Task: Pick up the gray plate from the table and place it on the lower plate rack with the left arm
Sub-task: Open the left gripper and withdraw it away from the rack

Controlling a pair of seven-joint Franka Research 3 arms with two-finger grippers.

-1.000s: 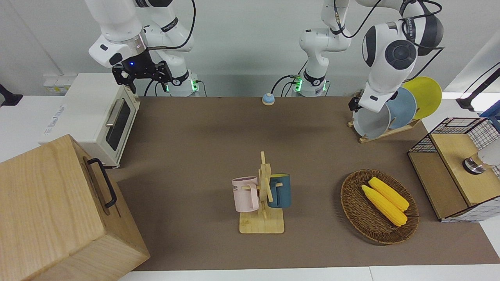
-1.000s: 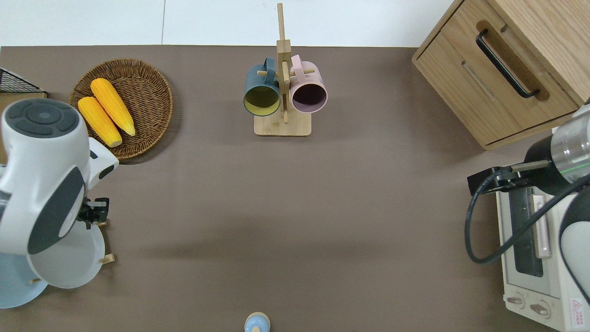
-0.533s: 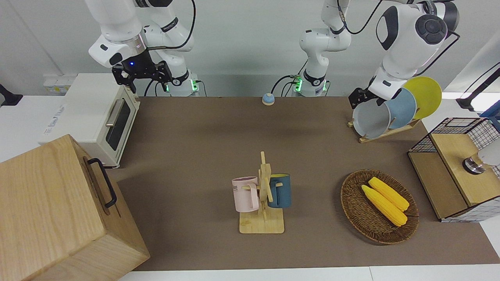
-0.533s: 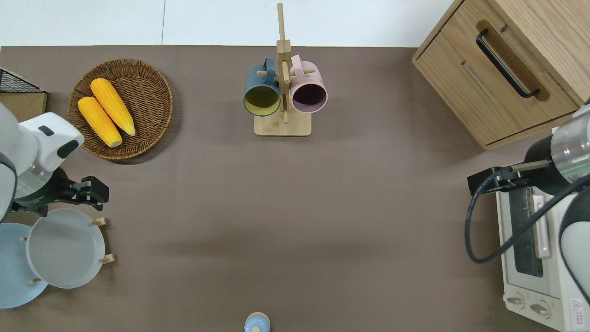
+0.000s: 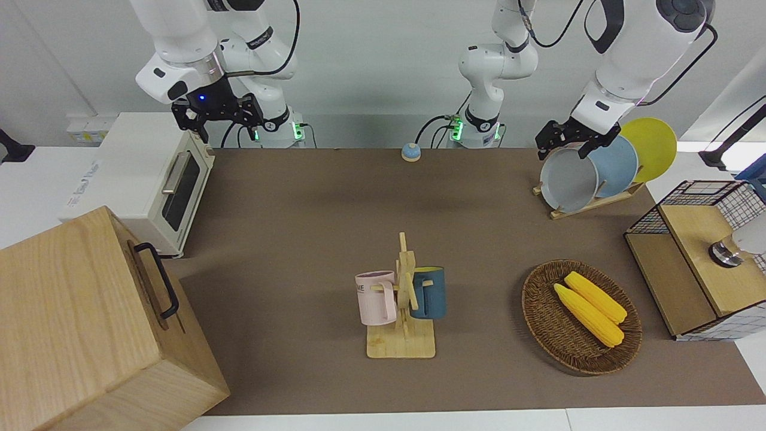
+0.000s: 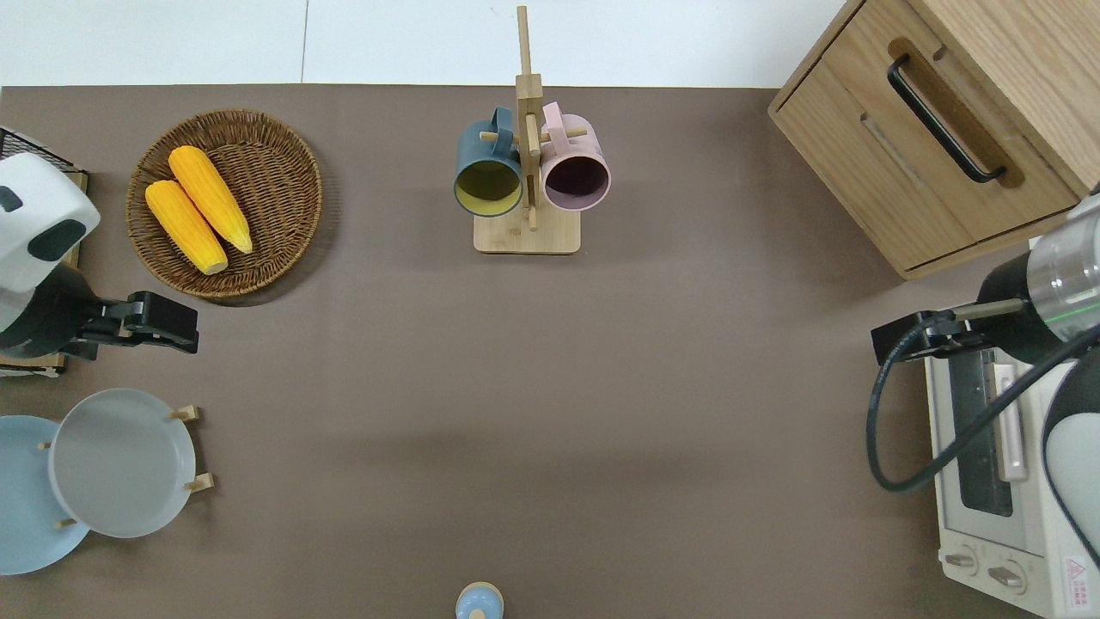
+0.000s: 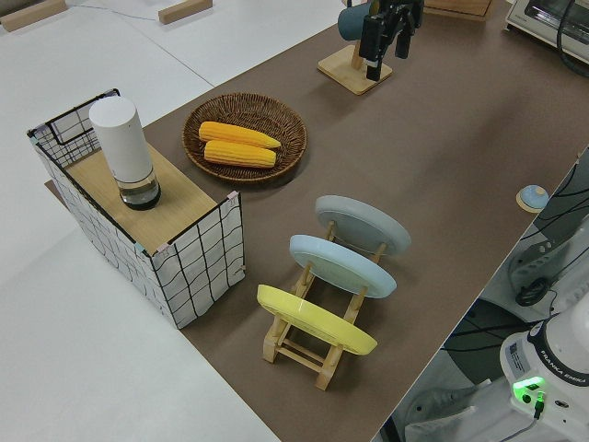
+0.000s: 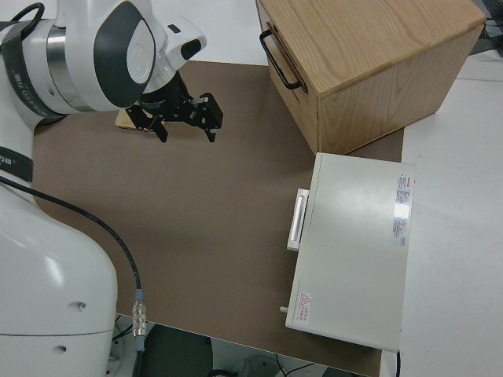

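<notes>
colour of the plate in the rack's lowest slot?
Pale gray plate, seen best in the left side view.

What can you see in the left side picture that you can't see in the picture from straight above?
Unlike the overhead view, the left side view shows the yellow plate and the white cylinder on the wire-sided box. The overhead view shows the wooden cabinet and the pink mug. Both show the gray plate leaning in the lower plate rack, the light blue plate, the corn basket and the open left gripper.
</notes>
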